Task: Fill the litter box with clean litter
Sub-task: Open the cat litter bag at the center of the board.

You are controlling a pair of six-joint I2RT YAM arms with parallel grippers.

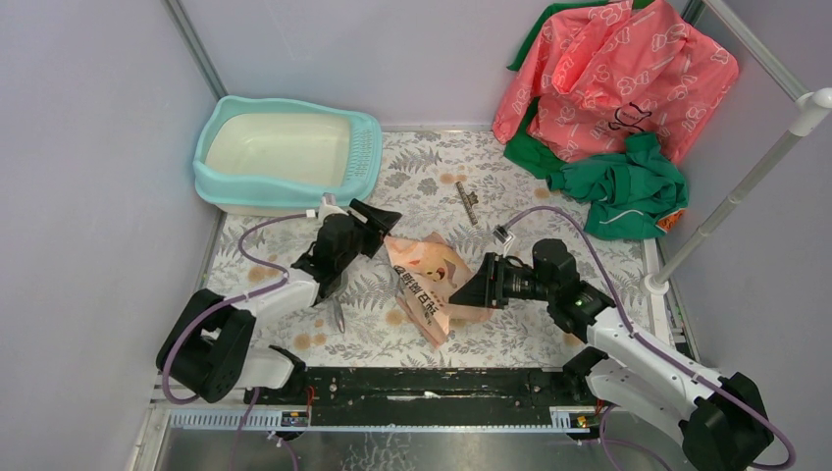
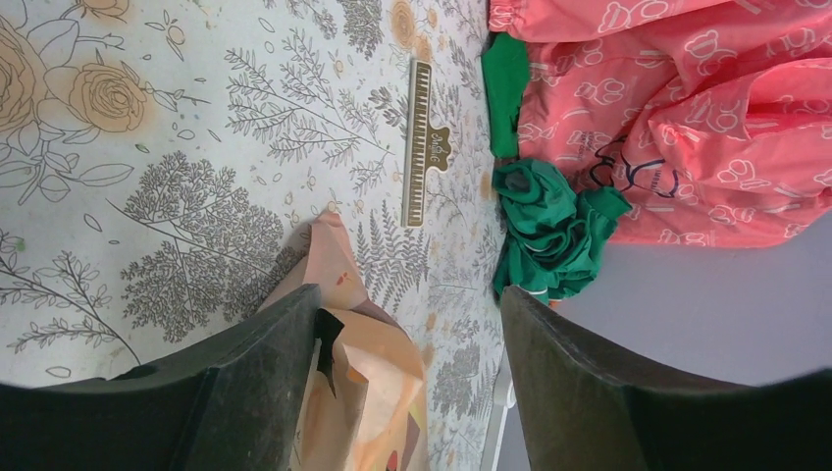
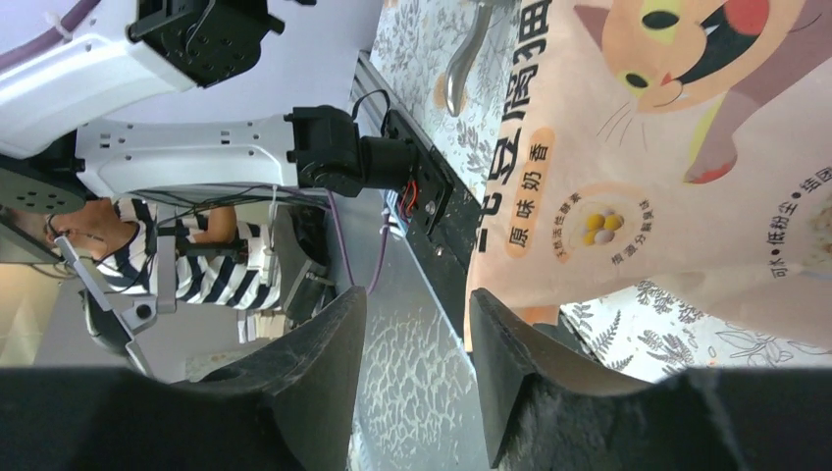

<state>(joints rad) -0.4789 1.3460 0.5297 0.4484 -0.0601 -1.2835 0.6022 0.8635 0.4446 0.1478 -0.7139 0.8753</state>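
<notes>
Top camera looks down on the whole table (image 1: 422, 167); both wrist cameras, close in, share the bag (image 1: 427, 285).

Bag (image 3: 628, 147): top and right edges crop its print in right wrist view. In left wrist view its lower part passes behind a left tool (image 2: 409, 294) finger and off the bottom edge. Contents hidden.

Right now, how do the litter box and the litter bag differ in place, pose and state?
The litter box is a rigid turquoise tray upright in the far left corner; the bag is soft, pink-orange, lying crumpled at mid-table. The box's cream pan shows no litter; the bag's contents are hidden. The box stands apart from the left gripper and right gripper; the bag lies between them. Both rest on the floral table cover.
</notes>
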